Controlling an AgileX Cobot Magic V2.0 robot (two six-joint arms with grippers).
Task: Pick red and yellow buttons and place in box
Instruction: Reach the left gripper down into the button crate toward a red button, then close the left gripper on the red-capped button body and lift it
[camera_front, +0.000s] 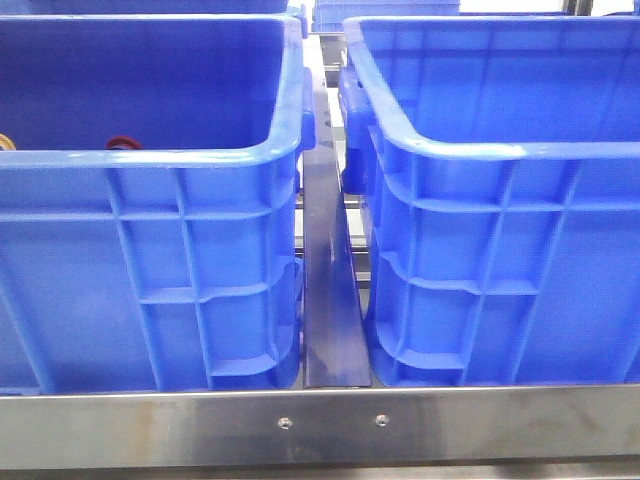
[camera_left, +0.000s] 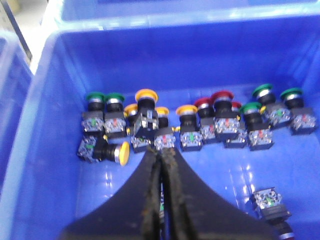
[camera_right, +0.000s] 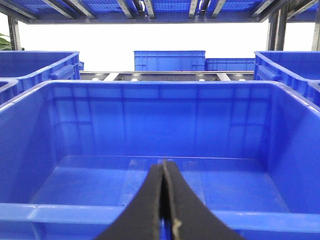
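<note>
Black fingertips (camera_left: 161, 165) of the left gripper (camera_left: 161, 159) are sitting nearest the lens in the left wrist view, pressed together w/ nothing between them. Just beyond the tips, a row of push buttons is lying on the floor of a blue crate (camera_left: 45, 100): yellow buttons (camera_left: 146, 95) are standing straight ahead of the tips, one more yellow cap (camera_left: 123, 153) is lying tipped on its side just beside them. Red buttons (camera_left: 221, 96) are grouped further along the row, off to one side of the fingers. Green buttons (camera_left: 114, 98) are closing both ends of the row, and a lone contact block (camera_left: 270, 201) is lying apart from the row, nearer the camera.

Right gripper (camera_right: 163, 165) is hanging over the near rim of the box (camera_right: 160, 125), fingers likewise closed on nothing; box interior is showing bare blue floor. More blue crates (camera_right: 169, 60) are standing beyond it under a shelf.

Front view: left crate (camera_front: 150, 250) & right crate (camera_front: 500, 250) are standing side by side, well apart enough for a dark metal rail (camera_front: 330, 300) between them, w/ a steel bar (camera_front: 320, 425) running across in front. Bits of a red cap (camera_front: 124, 143) are peeking over the left crate's near rim. Neither gripper is showing in that view.
</note>
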